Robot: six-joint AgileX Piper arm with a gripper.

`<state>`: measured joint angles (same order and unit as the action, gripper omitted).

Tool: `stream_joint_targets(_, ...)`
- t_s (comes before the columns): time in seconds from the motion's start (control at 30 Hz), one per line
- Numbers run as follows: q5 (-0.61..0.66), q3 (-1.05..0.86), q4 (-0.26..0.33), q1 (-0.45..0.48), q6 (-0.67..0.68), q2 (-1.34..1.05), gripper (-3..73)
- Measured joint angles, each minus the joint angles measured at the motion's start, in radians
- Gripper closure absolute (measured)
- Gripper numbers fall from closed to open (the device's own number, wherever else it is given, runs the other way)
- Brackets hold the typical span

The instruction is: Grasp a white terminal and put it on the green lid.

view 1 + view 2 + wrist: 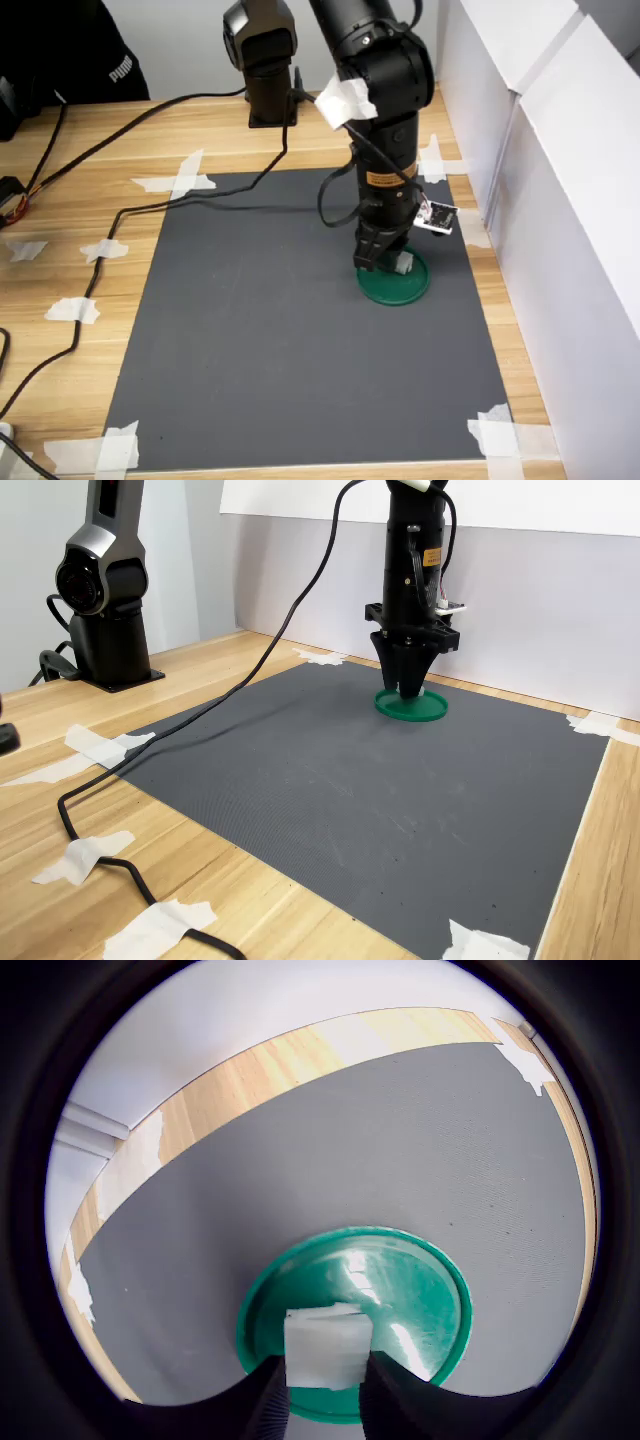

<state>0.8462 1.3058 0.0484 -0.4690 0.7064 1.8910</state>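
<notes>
The green lid (408, 289) (426, 708) lies on the dark grey mat (280, 340) near the first exterior view's right edge of the mat. My gripper (383, 262) (408, 688) points straight down over the lid. In the wrist view the gripper (325, 1362) is shut on the white terminal (328, 1343), a small white block held between the two dark fingers (268, 1392) over the lid (405, 1270). The terminal (402, 263) peeks out as a pale block at the fingertips. Whether it touches the lid surface I cannot tell.
A second black arm base (262, 55) (105, 580) stands on the wooden table behind the mat. A black cable (150, 205) runs across the table and mat edge. White panels (560, 200) wall in the first exterior view's right side. Tape pieces (180, 180) hold the mat corners.
</notes>
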Motion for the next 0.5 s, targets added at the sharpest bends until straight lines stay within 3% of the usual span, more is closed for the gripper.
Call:
stream_joint_targets(0.17,0.0,0.0,-0.013,-0.001,-0.012,0.002,38.3)
stream_joint_targets(0.37,0.008,0.0,-0.03,-0.001,-0.021,0.002,22.0)
stream_joint_targets(0.5,0.02,0.0,-0.03,-0.001,-0.029,-0.015,16.9)
